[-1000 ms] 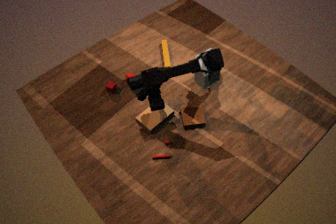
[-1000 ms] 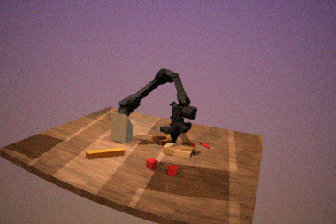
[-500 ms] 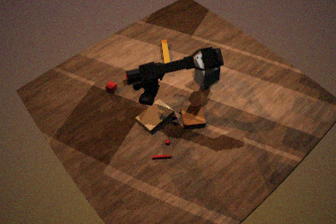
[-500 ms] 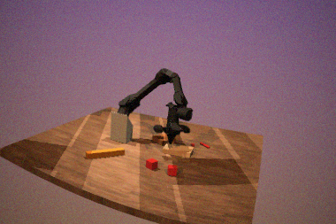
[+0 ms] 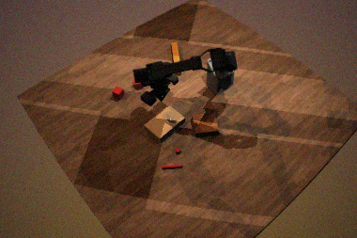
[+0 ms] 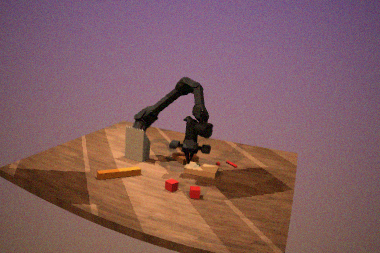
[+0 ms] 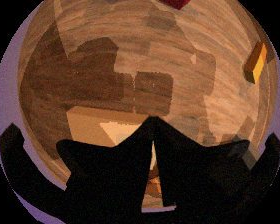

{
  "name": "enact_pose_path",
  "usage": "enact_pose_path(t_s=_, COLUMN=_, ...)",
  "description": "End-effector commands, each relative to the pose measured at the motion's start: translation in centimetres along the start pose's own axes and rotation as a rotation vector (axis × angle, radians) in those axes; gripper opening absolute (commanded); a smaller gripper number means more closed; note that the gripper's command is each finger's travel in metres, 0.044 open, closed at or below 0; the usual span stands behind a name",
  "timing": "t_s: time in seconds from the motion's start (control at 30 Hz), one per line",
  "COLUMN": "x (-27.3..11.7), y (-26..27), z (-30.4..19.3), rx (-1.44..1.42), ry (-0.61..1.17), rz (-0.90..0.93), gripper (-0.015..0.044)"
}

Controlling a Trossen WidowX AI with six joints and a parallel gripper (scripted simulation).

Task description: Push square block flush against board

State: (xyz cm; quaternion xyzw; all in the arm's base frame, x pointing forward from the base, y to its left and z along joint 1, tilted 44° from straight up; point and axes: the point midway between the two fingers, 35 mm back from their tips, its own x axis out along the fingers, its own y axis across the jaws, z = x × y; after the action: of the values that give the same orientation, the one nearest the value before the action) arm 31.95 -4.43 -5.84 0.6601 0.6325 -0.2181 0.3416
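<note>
The tan board lies flat on the table. The smaller orange-brown square block lies flat to its right in the top view, with a narrow gap between them; part of the block shows between my fingers in the wrist view. My gripper is shut and empty. It points down, with its tips close to one edge of the board. Whether the tips touch the board cannot be told. The fingers hide much of the board and block in the wrist view.
An orange bar lies on the arm base's side. Two red cubes lie beyond the gripper. A tiny red piece and a thin red stick lie on the board's other side.
</note>
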Motion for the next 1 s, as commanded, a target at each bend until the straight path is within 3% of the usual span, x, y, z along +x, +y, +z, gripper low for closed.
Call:
enact_pose_path(t_s=0.0, x=0.1, y=-0.2, z=0.2, rx=0.033, ry=0.0, rz=-0.003, gripper=0.0)
enact_pose_path(t_s=0.07, x=0.4, y=-0.2, z=0.2, rx=0.036, ry=0.0, rz=-0.003, gripper=0.0)
enact_pose_path(t_s=0.23, x=5.7, y=-0.4, z=0.3, rx=0.085, ry=0.004, rz=-0.003, gripper=0.0)
enact_pose_path(t_s=0.97, x=5.6, y=0.0, z=-2.2, rx=0.086, ry=0.002, rz=-0.003, gripper=0.0)
